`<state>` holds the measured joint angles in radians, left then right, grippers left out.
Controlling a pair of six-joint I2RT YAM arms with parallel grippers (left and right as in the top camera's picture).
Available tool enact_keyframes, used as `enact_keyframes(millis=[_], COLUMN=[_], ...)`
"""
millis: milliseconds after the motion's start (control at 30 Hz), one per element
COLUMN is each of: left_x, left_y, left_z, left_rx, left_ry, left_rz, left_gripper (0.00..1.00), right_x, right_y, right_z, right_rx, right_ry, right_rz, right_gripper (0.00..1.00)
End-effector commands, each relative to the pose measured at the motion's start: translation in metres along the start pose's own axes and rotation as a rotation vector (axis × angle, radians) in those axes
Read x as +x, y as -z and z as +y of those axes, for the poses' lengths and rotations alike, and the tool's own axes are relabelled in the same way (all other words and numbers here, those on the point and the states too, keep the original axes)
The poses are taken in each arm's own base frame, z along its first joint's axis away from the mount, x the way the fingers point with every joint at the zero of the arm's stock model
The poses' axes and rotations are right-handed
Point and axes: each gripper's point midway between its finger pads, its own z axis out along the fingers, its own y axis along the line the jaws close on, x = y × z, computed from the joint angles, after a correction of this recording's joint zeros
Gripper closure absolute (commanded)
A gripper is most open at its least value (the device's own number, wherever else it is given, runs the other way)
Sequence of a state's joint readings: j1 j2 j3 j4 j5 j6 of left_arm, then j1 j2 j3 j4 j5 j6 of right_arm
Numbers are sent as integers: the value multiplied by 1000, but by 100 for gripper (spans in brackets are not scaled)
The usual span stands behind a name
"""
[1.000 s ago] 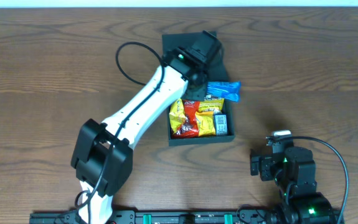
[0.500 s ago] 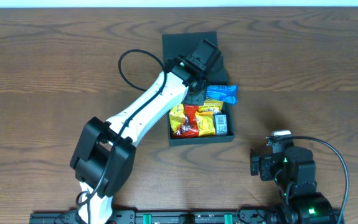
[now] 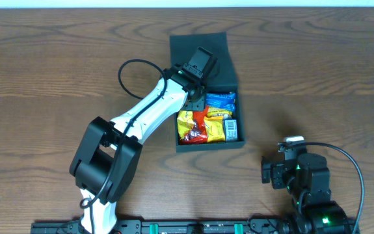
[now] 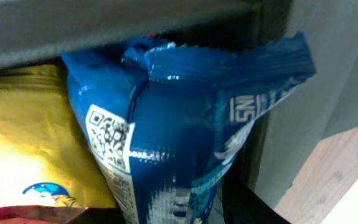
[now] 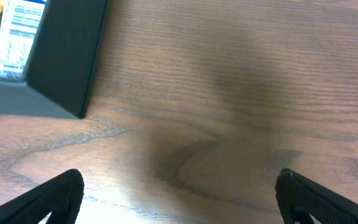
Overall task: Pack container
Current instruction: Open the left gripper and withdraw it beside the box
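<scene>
The container [image 3: 209,144] sits open mid-counter [image 3: 317,78], its lid flap [image 3: 200,45] laid back. A blue packet [image 3: 220,101] lies crosswise against the far wall, and the left hand [image 3: 196,91] hangs just beside its left end, clearly the nearer arm; its grip is partly spread. The right hand [image 3: 269,173] rests well apart, fingers [image 5: 48,199] spread wide and holding nothing
</scene>
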<state>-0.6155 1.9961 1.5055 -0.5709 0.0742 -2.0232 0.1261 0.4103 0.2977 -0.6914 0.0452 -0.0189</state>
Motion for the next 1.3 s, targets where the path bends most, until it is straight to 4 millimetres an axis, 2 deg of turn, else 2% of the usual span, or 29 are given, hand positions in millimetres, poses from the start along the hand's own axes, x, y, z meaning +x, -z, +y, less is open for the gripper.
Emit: enact_keyframes(millis=[0, 100, 167, 200, 333, 433, 533, 600, 667, 733, 800, 833, 933, 1033, 1133, 1267], left_x=[-2, 6, 9, 11, 25, 33, 29, 22, -3, -43, -70, -84, -98, -107, -118, -130], left_y=[10, 12, 13, 13, 21, 51, 88, 117, 157, 199, 230, 249, 276, 287, 286, 279], left_z=[-26, -41, -43, -43, -41, -51, -67, -78, -82, -73, -60, -50, -30, -13, 7, 35], left_rx=[116, 178, 190, 191, 208, 287, 399, 474, 521, 492, 447, 396, 272, 137, -33, -207], left_ry=[70, 69, 67, 63, -9, -56, -107, -185, -334, -471, -573, -711, -1052, -1331, -1558, -1709], left_rz=[-2, 32, 39, 42, 61, 50, -4, -64, -215, -399, -520, -595, -689, -732, -733, -665], left_gripper=[48, 27, 21, 15, 9, 9, 9, 8, 3, 3, 4, 5, 5, 5, 4, 3], right_x=[0, 0, 0, 0, 0, 0, 0, 0, 0, 0, 0, 0, 0, 0, 0, 0], right_y=[0, 0, 0, 0, 0, 0, 0, 0, 0, 0, 0, 0, 0, 0, 0, 0], right_z=[-3, -3, -3, -3, -3, -3, -3, -3, -3, -3, -3, -3, -3, -3, -3, -3], right_rx=[13, 13, 13, 13, 13, 13, 13, 13, 13, 13, 13, 13, 13, 13, 13, 13], right_ry=[-10, -10, -10, -10, -10, -10, -10, -10, -10, -10, -10, -10, -10, -10, -10, -10], right_rz=[-2, -2, -2, -2, -2, -2, -2, -2, -2, -2, -2, -2, -2, -2, -2, -2], right_gripper=[1, 1, 1, 1, 1, 1, 1, 1, 1, 1, 1, 1, 1, 1, 1, 1])
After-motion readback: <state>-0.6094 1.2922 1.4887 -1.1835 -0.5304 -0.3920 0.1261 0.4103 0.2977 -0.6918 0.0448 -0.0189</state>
